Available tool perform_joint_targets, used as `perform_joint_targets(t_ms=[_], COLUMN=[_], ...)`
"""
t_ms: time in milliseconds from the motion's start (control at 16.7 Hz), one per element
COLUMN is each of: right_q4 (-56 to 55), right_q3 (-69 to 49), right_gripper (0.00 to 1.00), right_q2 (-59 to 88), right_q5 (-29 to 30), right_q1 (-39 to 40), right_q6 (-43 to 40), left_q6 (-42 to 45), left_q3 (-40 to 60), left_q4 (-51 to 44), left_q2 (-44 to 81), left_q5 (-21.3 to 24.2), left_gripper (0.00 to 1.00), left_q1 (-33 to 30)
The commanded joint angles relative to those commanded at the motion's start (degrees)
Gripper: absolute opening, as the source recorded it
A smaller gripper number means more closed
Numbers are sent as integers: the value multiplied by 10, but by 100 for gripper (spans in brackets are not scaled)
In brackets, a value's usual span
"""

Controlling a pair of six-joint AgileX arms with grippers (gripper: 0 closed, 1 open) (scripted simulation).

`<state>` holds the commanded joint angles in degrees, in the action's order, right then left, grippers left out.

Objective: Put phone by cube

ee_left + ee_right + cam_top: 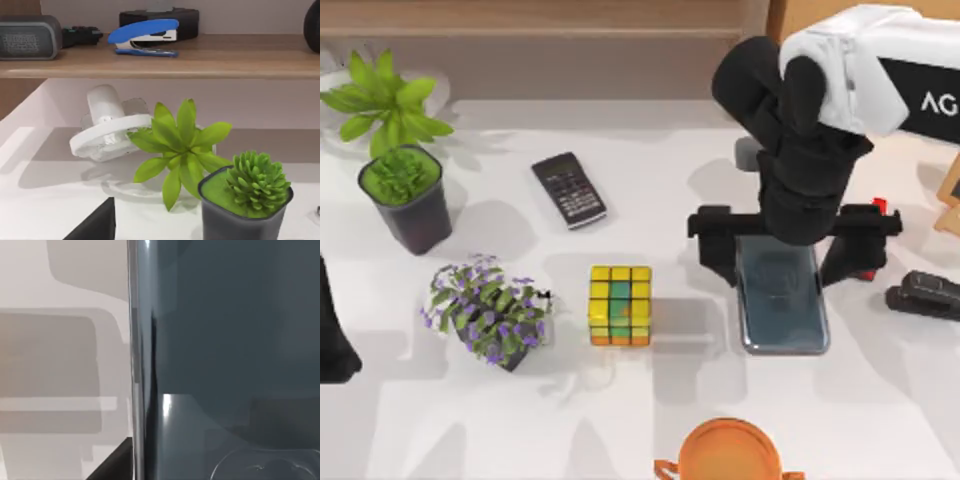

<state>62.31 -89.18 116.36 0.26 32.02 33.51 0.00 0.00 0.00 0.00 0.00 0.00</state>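
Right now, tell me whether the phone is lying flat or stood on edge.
Lying flat. In the top view the phone shows its broad glossy face on the table, right gripper above its far end.

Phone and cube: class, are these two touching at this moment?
Apart. In the top view a strip of bare table separates the phone from the cube; the right gripper is over the phone's far end.

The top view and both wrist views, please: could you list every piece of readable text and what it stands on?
"AG": white letters, cut off by the picture's edge, on the right arm's black panel.
Calculator: key markings too small to read.
Phone, cube, blue stapler: no text.
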Motion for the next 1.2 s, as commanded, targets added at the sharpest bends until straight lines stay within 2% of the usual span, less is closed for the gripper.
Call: perform_joint_targets(t_ms=[1200], right_q4=[-40], right_q3=[-9], right_gripper=[0], right_q2=[-53], right_q5=[-22], right_q1=[41], right_q6=[18], left_q6=[0], left_q3=[0], left_q4=[0], left_q2=[0], left_q5=[0], left_gripper=[100], left_q1=[0])
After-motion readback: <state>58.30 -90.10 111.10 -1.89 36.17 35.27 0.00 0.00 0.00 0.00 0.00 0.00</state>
